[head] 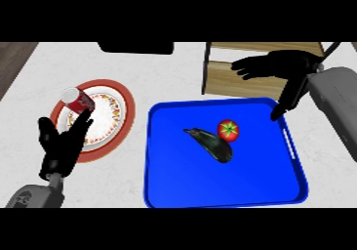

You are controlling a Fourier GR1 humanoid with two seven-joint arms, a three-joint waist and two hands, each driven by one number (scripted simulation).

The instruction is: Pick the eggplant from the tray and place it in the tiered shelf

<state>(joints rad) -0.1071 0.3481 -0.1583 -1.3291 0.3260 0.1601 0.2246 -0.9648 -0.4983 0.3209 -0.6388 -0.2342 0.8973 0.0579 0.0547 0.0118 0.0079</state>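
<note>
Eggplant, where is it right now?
In the head view, the eggplant lies in the blue tray right of centre, just left of the tomato.

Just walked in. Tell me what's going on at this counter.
Nothing is picked up yet. The dark purple eggplant lies beside a red tomato in the blue plastic tray. The robot's right hand is open and holds nothing, above the tray's far right corner and in front of the wooden tiered shelf. The left hand rests open at the lower left, fingers up, by a red-rimmed patterned plate with a red soda can on it.
</note>
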